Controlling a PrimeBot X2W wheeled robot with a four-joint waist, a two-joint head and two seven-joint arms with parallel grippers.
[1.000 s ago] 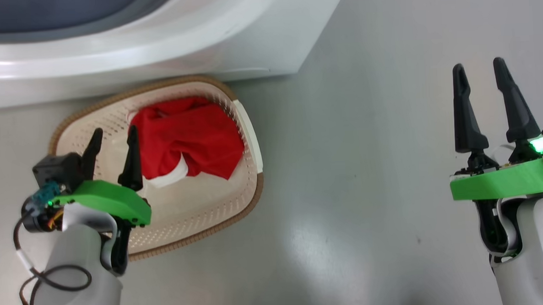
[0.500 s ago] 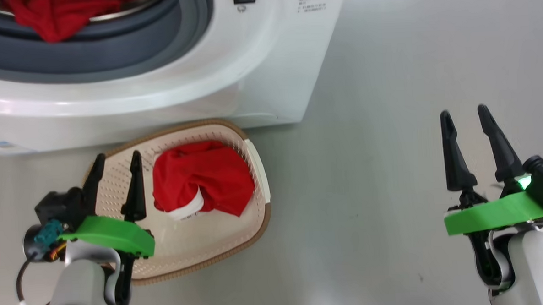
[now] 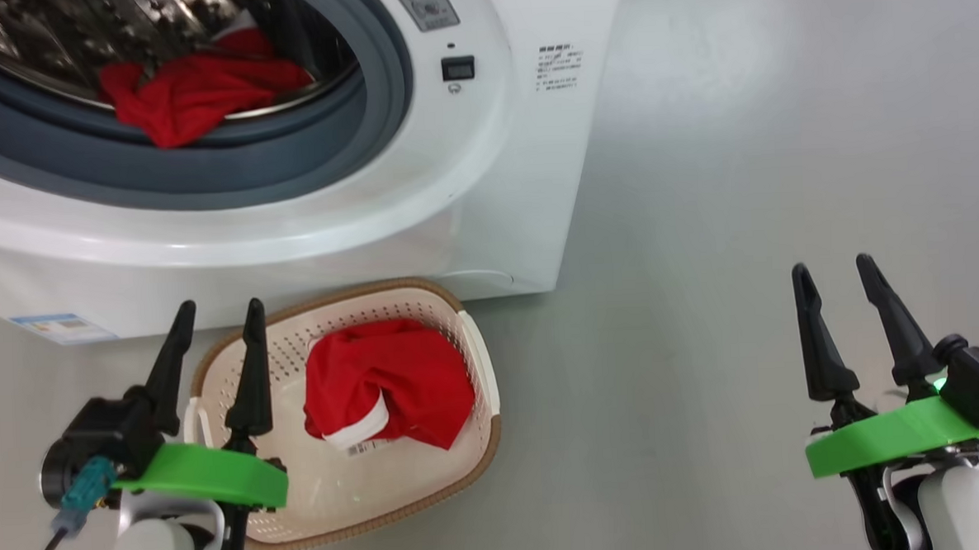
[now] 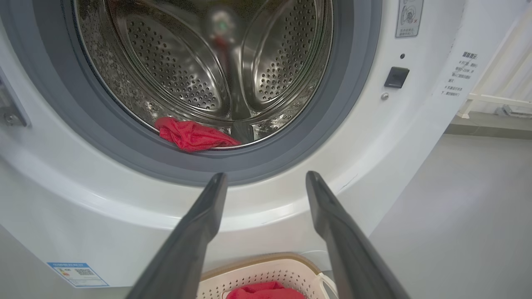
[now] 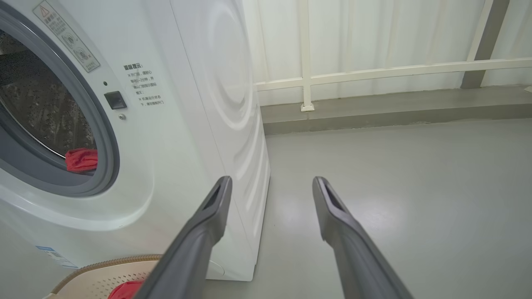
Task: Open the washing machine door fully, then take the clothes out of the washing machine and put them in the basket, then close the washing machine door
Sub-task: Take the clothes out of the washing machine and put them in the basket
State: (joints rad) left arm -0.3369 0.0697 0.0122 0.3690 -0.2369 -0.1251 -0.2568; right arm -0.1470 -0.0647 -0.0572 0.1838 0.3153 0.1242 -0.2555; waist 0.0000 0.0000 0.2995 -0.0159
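In front and slightly left: washing machine (image 3: 484, 143), white, mouth uncovered, steel drum (image 4: 199, 74) bare to the back. Just below its front, on the floor (image 3: 702, 216): basket (image 3: 481, 366), close against the cabinet foot. Inside the basket, toward its right end: red garment (image 3: 395, 378), bunched, white cuff showing. At the drum's front lip, spilling toward the grey rubber ring (image 3: 343, 141): second red garment (image 3: 192, 94) (so emptying judged only part done). Over the basket's left end: left gripper (image 3: 219, 307), fingers spread wide, holding nothing. Well off to the right, above bare floor: right gripper (image 3: 831, 264), likewise spread wide and empty.

Likely trouble from here: pinching only a thin fold of the cloth in the drum and losing it on the way out; dragging it over the rubber ring and snagging there; knocking the basket rim with the left arm and shoving the basket aside; shutting the door on a trailing sleeve.

Hard to make out: how far the door stands open, whether more cloth lies deeper behind the drum's lip, what the small labels (image 3: 559, 67) say.
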